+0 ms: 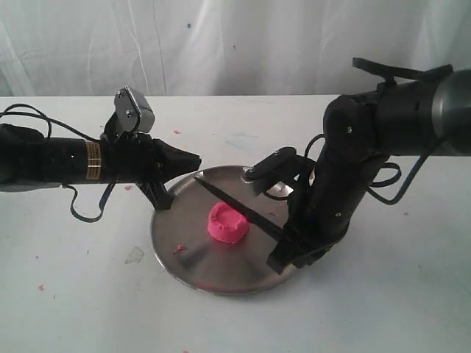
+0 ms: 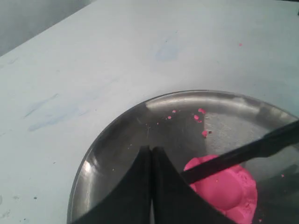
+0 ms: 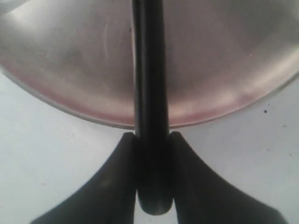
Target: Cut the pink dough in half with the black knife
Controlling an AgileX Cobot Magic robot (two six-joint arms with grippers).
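Plainly uncut, the round pink dough [image 1: 227, 224] lies beneath the black knife [image 1: 250, 214].

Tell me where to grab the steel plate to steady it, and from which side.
Pinch the steel plate by its thin left rim, coming from the exterior view's left, beside the left gripper. It lies flat and shallow, so probably only the lip offers a hold; the right side is taken by the right gripper holding the black knife at the pink dough.
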